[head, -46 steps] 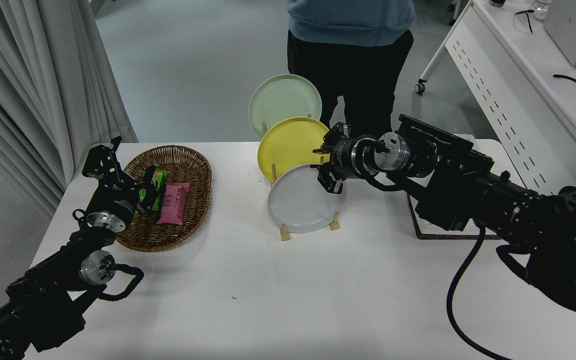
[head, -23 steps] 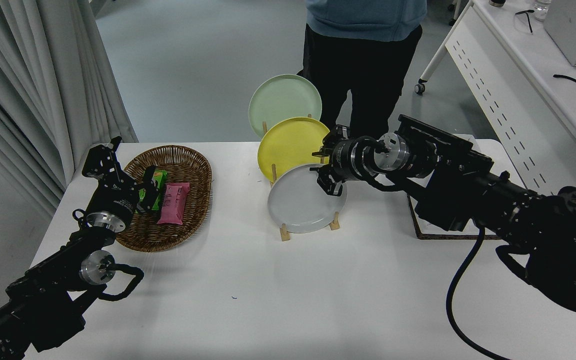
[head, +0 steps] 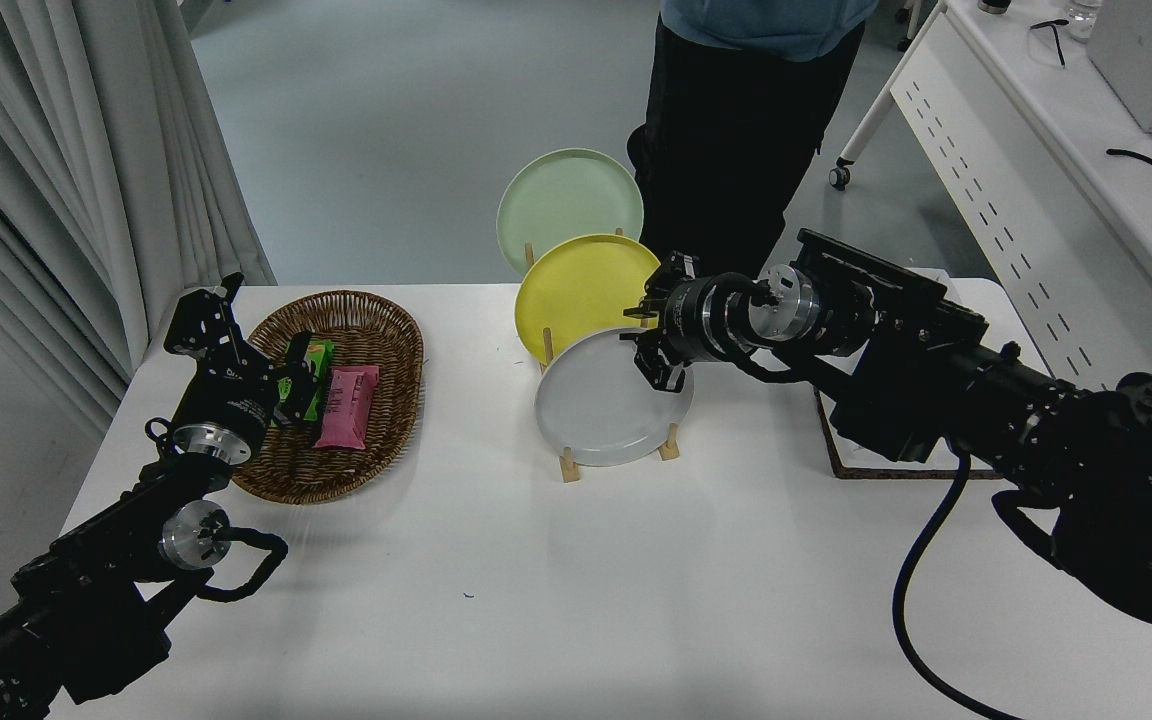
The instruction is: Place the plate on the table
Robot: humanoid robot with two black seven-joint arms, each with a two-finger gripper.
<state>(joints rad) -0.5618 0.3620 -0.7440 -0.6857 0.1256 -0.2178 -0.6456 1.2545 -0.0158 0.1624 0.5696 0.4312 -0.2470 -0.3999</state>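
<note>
Grey plate (head: 608,405) stands in the wooden rack (head: 570,466) on the tabletop (head: 586,590), front slot. Right claw (head: 652,350) straddles its upper right rim, part open, grip uncertain. Basket (head: 376,330) holds green and pink packets (head: 346,405).

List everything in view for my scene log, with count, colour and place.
plate: one, light grey, front slot of the rack
yellow plate: one, middle slot
green plate: one, pale, rear slot
rack: one, wooden, table centre
basket: one, brown wicker, table left
snack packs: two, pink and green, in basket
table: one, white
desk: one, white, upper right
person: one, far side
left pincer: black, over basket
right pincer: black, at grey plate's upper right rim
</note>
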